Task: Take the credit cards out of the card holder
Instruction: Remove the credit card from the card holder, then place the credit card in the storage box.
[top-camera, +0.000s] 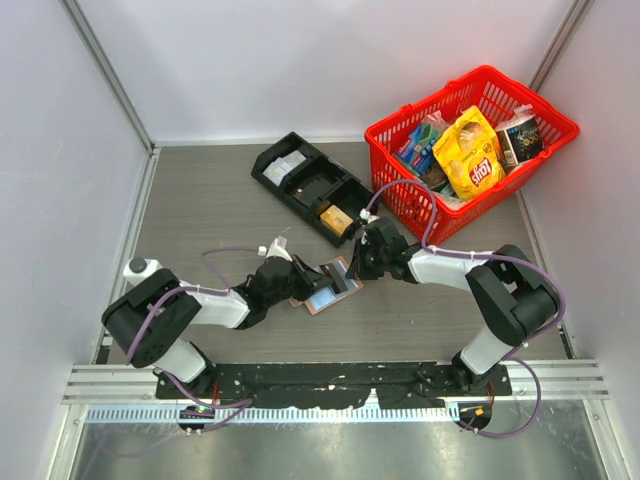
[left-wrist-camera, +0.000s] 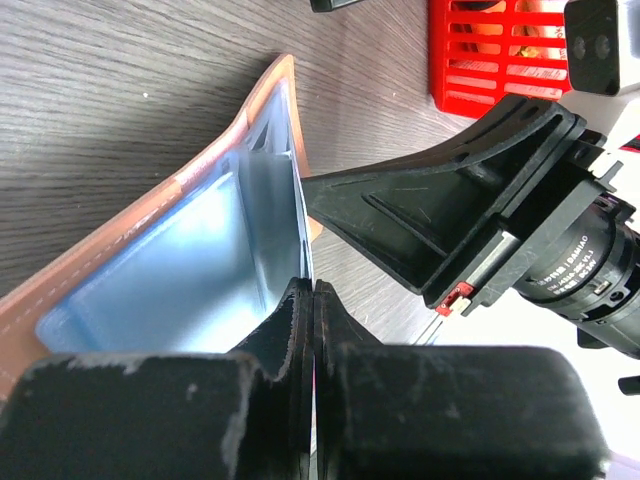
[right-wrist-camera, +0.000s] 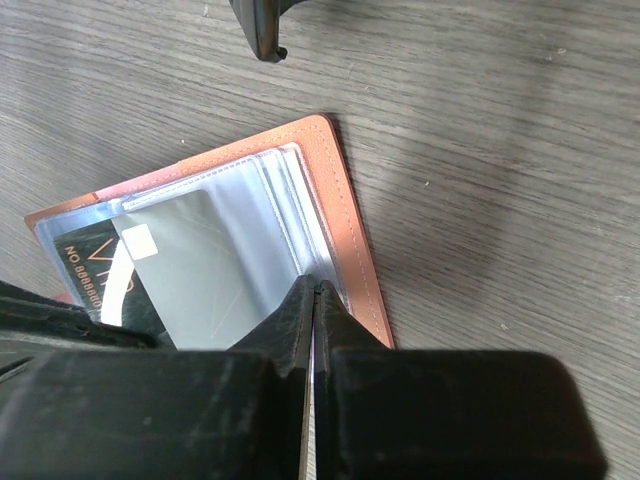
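One card holder (right-wrist-camera: 345, 215), seemingly light, floppy, slick: left gripper (left-wrist-camera: 313, 292), right gripper (right-wrist-camera: 313, 290) both clenched on it; I'd pinch card (right-wrist-camera: 185, 275) edge.

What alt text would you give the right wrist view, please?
The right gripper, shut, pinches a clear sleeve of the open card holder lying on a wood-grain table. A silver chip card shows in the sleeve.

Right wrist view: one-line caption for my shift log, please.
Right tool pinches a clear sleeve edge of the open salmon card holder, grey chip card visible inside, on the wood-grain table.
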